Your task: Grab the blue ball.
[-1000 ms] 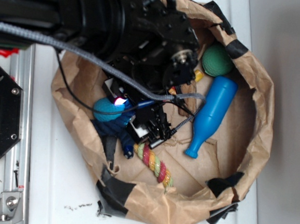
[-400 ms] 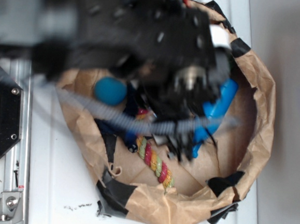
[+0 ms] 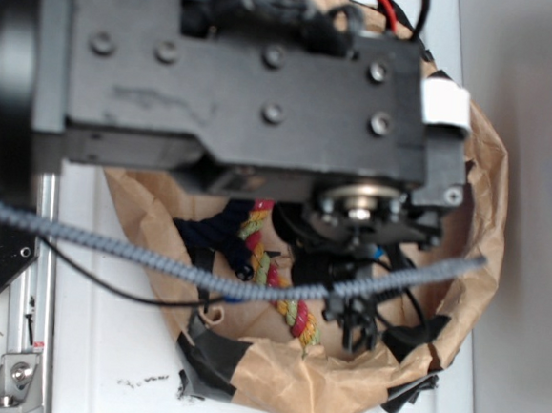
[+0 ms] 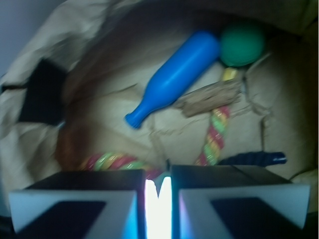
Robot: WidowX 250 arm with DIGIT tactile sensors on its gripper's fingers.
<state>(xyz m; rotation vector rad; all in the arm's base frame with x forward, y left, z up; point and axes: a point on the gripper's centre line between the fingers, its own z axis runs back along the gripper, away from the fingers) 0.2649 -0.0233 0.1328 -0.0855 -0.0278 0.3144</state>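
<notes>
Gripper [image 4: 158, 199] above brown paper basket [image 4: 45, 134]

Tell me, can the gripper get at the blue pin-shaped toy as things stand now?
Probably yes. In the wrist view the blue pin-shaped toy lies uncovered ahead of the gripper, the green ball beside its thick end. The fingers look almost together and must open first.

I am seeing no readable text, label, brand, number or sign anywhere in either view; nothing here is carrying lettering.
</notes>
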